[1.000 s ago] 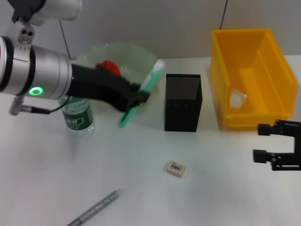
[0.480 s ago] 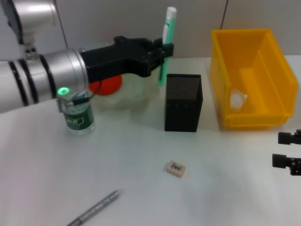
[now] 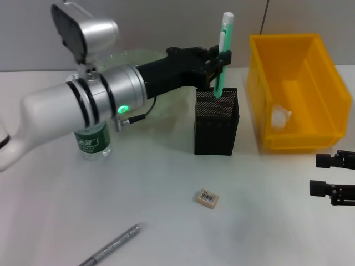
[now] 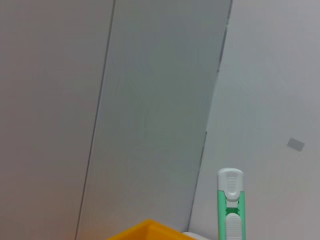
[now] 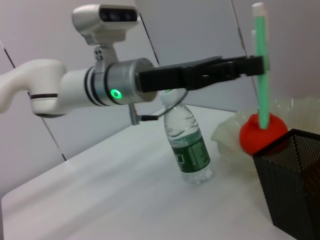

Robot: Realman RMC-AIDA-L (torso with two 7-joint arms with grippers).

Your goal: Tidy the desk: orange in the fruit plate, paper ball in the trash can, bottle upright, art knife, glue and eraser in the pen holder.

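art knife [image 3: 222, 52] clamped upright in left gripper [image 3: 217, 62] above pen holder [image 3: 216, 121], eraser [image 3: 207, 198] nearby

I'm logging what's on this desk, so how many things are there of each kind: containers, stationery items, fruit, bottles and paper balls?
Containers: 3, the pen holder, yellow bin and fruit plate
Stationery: 3, the green art knife held by the left gripper, the eraser and a grey pen-like stick
Fruit: 1, the orange
Bottles: 1, the bottle
Paper balls: 1, the paper ball
Total: 9

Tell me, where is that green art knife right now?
In the head view the art knife stands upright in the left gripper, its lower end above the black mesh pen holder, just left of the yellow bin.
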